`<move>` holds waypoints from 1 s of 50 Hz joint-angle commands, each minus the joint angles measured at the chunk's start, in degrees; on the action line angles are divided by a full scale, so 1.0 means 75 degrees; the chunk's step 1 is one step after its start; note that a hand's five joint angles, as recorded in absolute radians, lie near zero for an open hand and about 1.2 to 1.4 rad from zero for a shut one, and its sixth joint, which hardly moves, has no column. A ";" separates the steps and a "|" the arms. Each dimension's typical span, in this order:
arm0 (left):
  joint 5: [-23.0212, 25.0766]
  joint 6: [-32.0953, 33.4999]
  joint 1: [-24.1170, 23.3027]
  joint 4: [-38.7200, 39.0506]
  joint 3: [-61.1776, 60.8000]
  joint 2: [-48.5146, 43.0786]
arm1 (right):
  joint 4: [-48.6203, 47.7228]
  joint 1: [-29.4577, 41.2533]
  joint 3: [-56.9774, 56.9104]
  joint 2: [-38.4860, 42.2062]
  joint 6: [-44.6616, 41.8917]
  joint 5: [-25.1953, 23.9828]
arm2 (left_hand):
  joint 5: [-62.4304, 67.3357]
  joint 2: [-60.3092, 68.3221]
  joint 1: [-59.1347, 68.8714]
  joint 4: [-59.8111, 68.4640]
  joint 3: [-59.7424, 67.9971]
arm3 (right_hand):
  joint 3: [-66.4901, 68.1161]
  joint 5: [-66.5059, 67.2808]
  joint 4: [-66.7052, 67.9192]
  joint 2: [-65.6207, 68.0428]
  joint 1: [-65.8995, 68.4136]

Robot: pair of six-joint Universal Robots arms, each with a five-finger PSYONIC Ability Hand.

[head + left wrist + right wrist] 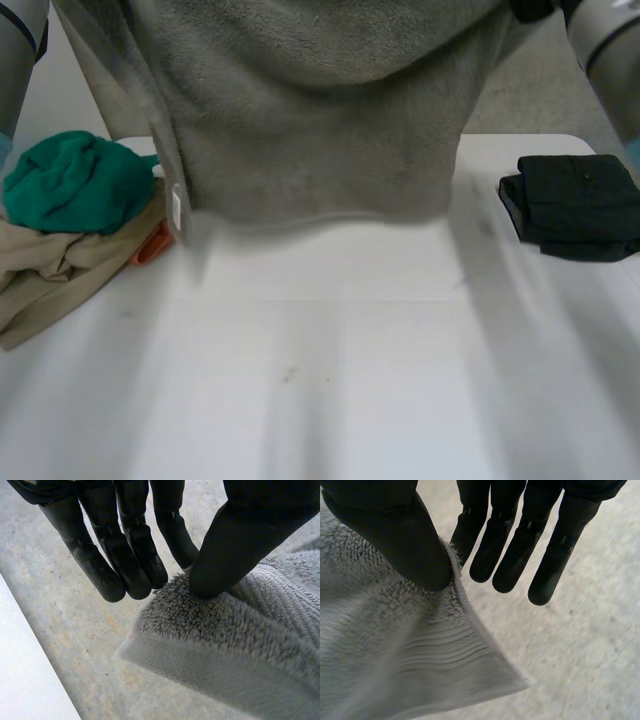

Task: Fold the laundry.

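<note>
I see my left arm (18,50) raised high at the left side of the table (320,380). My right arm (612,45) is raised high at its right side. Both show as grey tubes, well above the tabletop.

Along the left wrist, my left hand (125,545) points its black fingers (107,560) straight and close together. Its thumb (235,545) presses a corner of the grey cloth (240,630) against the nearest finger, a pinch.

Along the right wrist, my right hand (510,540) mirrors this. Its fingers (555,555) are straight, slightly fanned. Its thumb (395,535) clamps the cloth's edge near a corner against the first finger.
</note>
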 commanded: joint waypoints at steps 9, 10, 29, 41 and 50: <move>0.0915 0.0611 -0.0163 0.0371 -0.4455 0.0048 | 0.0732 -0.0377 0.5546 -0.1038 -0.0926 -0.1375 | 0.1787 0.1530 0.1941 0.1520 0.1577 | 0.1598 0.1873 0.1554 0.1692 0.1946; 0.0973 0.0809 -0.0152 0.0627 -0.4863 -0.0197 | 0.0674 -0.0354 0.5943 -0.0816 -0.1101 -0.1457 | 0.1787 0.1530 0.1941 0.1520 0.1577 | 0.1598 0.1873 0.1554 0.1692 0.1946; 0.0283 0.1175 0.0024 0.0442 -0.5008 -0.0235 | -0.0218 -0.0588 0.6334 -0.0169 -0.0319 -0.1516 | -0.5342 -0.5599 -0.5188 -0.5609 -0.5552 | -0.5132 -0.4857 -0.5176 -0.5038 -0.4784; 0.0282 0.0120 0.0621 -0.0600 -0.4775 -0.0620 | 0.0568 -0.1151 0.6674 -0.0592 0.2749 -0.1200 | -0.6195 -0.6452 -0.6041 -0.6462 -0.6405 | -0.6075 -0.5800 -0.6119 -0.5981 -0.5727; 0.1043 0.0038 0.1277 -0.1386 -0.4282 -0.1335 | 0.0544 -0.0964 0.6744 -0.0193 0.3679 -0.0837 | -0.6195 -0.6452 -0.6041 -0.6462 -0.6405 | -0.6008 -0.5733 -0.6052 -0.5914 -0.5660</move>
